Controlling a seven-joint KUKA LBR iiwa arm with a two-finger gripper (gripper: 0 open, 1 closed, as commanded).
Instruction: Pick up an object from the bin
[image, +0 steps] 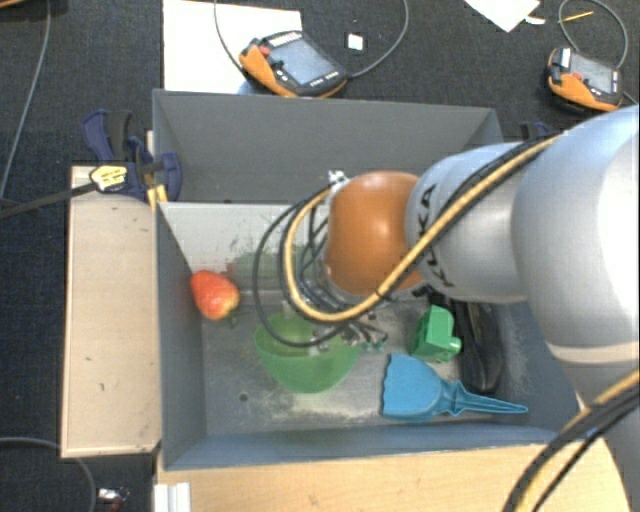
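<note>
The pincer (338, 332) hangs at the far rim of a green plastic bowl (305, 368). Its tip is masked by the wrist's orange cover (372, 235) and looped cables (285, 275), so I cannot tell whether it is released or clenched. Left of the bowl, apart from it, lies a red-orange toy fruit (213, 295). To the bowl's right sit a green toy block (437, 333) and a blue scoop (420, 392). The likely trouble is the bowl's thin, curved rim: an off-centre pinch could make it tip or squirt free. The slack cables could also catch the rim and drag the bowl against the scoop.
</note>
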